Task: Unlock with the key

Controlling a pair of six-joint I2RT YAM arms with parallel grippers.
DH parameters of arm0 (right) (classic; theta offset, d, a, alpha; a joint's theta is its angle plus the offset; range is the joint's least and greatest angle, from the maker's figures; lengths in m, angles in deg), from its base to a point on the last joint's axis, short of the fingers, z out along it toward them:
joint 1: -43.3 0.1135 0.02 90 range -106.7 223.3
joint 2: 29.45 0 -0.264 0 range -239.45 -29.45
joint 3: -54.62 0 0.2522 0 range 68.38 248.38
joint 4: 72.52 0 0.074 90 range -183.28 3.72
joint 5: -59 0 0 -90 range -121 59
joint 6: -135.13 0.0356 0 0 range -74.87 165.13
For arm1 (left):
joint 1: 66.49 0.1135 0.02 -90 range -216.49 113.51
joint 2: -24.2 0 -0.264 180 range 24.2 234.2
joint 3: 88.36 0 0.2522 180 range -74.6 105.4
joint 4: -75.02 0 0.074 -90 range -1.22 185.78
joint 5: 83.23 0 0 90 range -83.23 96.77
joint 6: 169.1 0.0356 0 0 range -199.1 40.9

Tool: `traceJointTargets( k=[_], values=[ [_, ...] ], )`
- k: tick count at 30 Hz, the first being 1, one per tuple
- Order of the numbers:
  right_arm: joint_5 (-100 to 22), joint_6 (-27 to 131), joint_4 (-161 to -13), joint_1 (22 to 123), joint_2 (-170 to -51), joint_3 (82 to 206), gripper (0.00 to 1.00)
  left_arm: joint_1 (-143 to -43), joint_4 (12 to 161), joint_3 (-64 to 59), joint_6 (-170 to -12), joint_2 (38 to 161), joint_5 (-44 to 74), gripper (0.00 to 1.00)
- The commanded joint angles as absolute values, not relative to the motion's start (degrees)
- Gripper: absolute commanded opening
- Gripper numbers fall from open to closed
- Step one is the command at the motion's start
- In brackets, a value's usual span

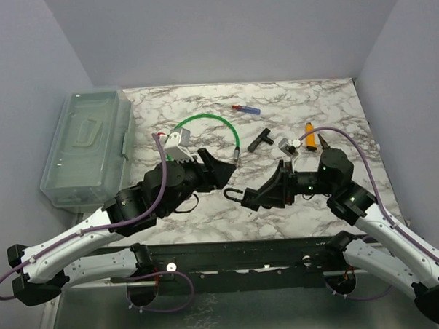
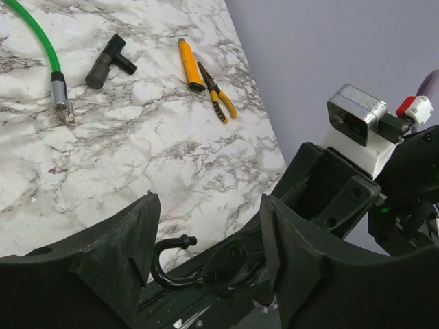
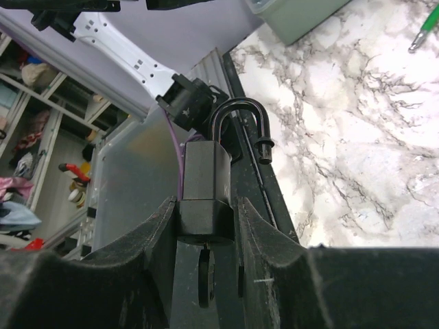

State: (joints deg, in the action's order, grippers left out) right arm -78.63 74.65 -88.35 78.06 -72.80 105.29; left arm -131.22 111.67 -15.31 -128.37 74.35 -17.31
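A black padlock (image 3: 205, 179) is clamped by its body between the fingers of my right gripper (image 3: 204, 207). Its shackle (image 3: 236, 123) stands sprung open, with the free end (image 3: 265, 148) clear of the body. The key (image 3: 206, 277) sticks out of the lock's underside, between my right fingers. In the top view the right gripper (image 1: 256, 197) holds the padlock's shackle (image 1: 234, 194) pointing left, just above the table's front edge. My left gripper (image 1: 218, 172) hovers close above the lock, open and holding nothing. The left wrist view shows the shackle (image 2: 167, 264) below its spread fingers (image 2: 120, 257).
A clear plastic box (image 1: 88, 148) stands at the left. On the marble top lie a green cable (image 1: 212, 121) with a silver connector (image 1: 176, 143), a black T-shaped tool (image 1: 261, 139), an orange tool (image 1: 310, 134), yellow-handled pliers (image 2: 219, 100) and a red-and-blue pen (image 1: 246, 109).
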Motion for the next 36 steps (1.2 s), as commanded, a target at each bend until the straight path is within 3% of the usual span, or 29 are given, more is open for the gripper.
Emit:
traceJointTargets(
  k=[1, 9, 24, 36],
  values=[
    [-84.72, 75.49, -81.96, 78.01, -74.07, 108.53, 0.0, -131.25, 112.95, -13.53, -125.94, 77.11, -16.89, 0.65],
    [-92.09, 75.09, -80.67, 78.01, -76.82, 110.48, 0.0, -130.96, 112.51, -14.45, -126.3, 80.85, -14.53, 0.65],
    [-97.85, 75.25, -75.94, 78.01, -77.65, 113.99, 0.0, -129.34, 111.23, -17.63, -123.94, 82.68, -5.37, 0.41],
    [-89.57, 73.9, -75.79, 78.01, -77.9, 115.36, 0.0, -129.33, 110.89, -19.39, -122.87, 80.69, 0.16, 0.37]
  ],
)
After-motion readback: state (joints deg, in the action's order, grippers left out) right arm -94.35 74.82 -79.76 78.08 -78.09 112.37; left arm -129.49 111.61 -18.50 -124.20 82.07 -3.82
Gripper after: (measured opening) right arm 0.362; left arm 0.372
